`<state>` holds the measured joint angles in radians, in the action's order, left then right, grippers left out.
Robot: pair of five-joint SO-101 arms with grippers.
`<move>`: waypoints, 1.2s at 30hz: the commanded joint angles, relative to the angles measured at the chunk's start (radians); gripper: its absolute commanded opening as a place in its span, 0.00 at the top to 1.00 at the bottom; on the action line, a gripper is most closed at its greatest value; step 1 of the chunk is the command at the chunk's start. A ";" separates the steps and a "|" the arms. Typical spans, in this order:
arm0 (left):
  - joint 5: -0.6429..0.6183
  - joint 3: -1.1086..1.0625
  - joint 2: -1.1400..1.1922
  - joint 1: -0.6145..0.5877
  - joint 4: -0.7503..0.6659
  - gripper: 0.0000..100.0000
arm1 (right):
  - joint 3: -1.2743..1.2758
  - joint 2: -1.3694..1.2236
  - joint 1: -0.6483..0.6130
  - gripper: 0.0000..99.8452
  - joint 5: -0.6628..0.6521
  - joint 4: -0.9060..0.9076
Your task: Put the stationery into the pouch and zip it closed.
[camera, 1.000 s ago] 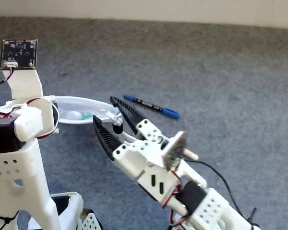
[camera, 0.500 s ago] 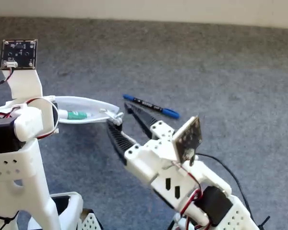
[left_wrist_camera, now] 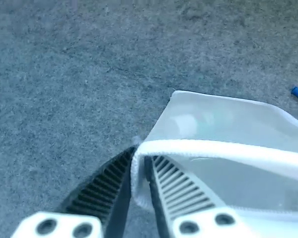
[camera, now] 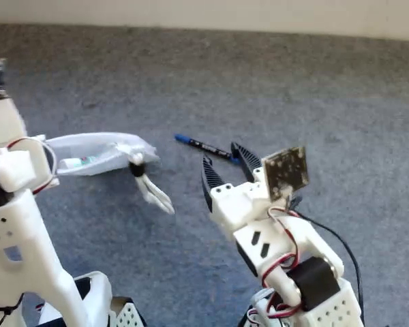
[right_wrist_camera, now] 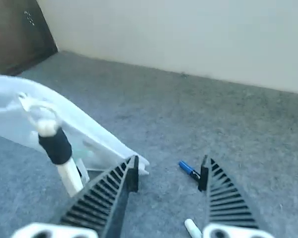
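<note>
Grey fuzzy carpet [camera: 327, 102] spreads under both arms. Mid-frame lies a thin blue and black pen [camera: 203, 146], slanting down to the right, just ahead of the right hand [camera: 220, 154], which is partly open and empty. At left, the left hand [left_wrist_camera: 139, 154] pinches the rim of the clear soft pouch [camera: 99, 151].

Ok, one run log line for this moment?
left gripper: shut on pouch rim | right gripper: open, near blue pen | blue pen: on carpet, outside pouch

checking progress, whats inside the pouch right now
Through the translucent pouch wall a white and green item shows inside; what it is cannot be told. The rest of the inside is hidden by the hazy wall. The blue pen lies outside on the carpet.
</note>
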<state>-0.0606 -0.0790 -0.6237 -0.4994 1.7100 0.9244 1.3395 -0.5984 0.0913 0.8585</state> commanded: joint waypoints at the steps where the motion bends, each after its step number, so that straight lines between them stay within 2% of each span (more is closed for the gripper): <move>1: -0.014 0.005 0.002 -0.036 0.006 1.00 | -0.085 -0.148 0.015 0.81 -0.029 0.047; 11: -0.014 0.001 0.002 -0.039 0.005 1.00 | -0.209 -0.627 0.015 0.81 -0.041 0.096; 17: -0.014 0.001 0.002 -0.041 0.006 1.00 | -0.251 -0.849 0.044 0.81 -0.213 0.087; 28: -0.014 -0.001 0.002 -0.041 0.006 1.00 | -0.280 -1.216 0.047 0.81 -0.229 -0.105; 32: -0.014 -0.001 0.002 -0.041 0.006 1.00 | -0.280 -1.299 0.048 0.81 -0.325 -0.143; 36: -0.012 -0.018 0.002 -0.041 0.002 1.00 | -0.292 -1.376 0.059 0.81 -0.344 -0.174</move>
<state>-0.0606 -0.0821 -0.6237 -0.5194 1.7100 0.6728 -0.0015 -0.5524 -0.2325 0.7096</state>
